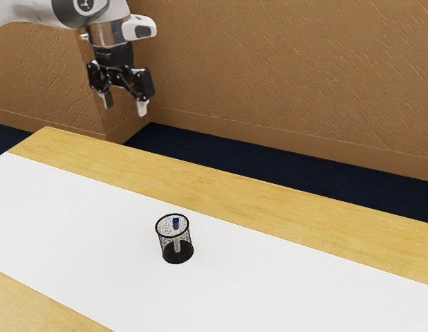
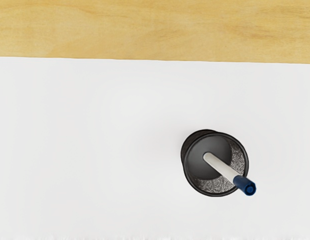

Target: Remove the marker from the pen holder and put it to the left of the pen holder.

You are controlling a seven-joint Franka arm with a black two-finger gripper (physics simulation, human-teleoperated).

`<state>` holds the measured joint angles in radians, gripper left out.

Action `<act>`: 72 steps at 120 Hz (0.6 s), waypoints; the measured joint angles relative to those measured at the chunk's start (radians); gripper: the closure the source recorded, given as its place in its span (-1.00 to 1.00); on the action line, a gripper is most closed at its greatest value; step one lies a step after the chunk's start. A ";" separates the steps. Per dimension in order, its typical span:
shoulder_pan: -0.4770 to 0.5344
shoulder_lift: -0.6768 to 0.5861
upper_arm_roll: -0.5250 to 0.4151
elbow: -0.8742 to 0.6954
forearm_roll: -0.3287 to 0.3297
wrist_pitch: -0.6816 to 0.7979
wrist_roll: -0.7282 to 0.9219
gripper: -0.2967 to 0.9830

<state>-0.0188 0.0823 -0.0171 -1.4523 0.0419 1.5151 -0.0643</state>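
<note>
Marker (image 2: 223,170) leans, walled in by the pen holder (image 2: 200,165) on a white runner (image 2: 94,140), end effector (image 1: 125,104) spread wide.

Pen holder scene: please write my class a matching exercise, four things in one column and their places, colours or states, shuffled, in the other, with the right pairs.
Things:
1. Marker
2. Pen holder
3. Gripper
4. White strip

Descriptions:
A. Open, raised above table height
B. Blue-capped, leaning inside a container
C. Flat, lying on the wooden table
D. Black, mesh-sided, standing upright

Right pairs: 1-B, 2-D, 3-A, 4-C
</note>
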 joint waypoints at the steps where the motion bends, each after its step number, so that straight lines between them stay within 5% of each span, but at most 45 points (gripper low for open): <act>1: 0.000 0.000 0.000 0.001 0.000 -0.001 -0.001 -0.54; 20: -0.002 0.012 -0.003 0.006 -0.006 -0.003 -0.017 -0.54; 52: -0.001 0.247 -0.008 0.005 -0.012 0.049 -0.035 -0.54; 72: -0.004 0.285 -0.025 -0.060 -0.014 0.138 -0.043 -0.54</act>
<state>-0.0225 0.3672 -0.0416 -1.5118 0.0277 1.6532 -0.1074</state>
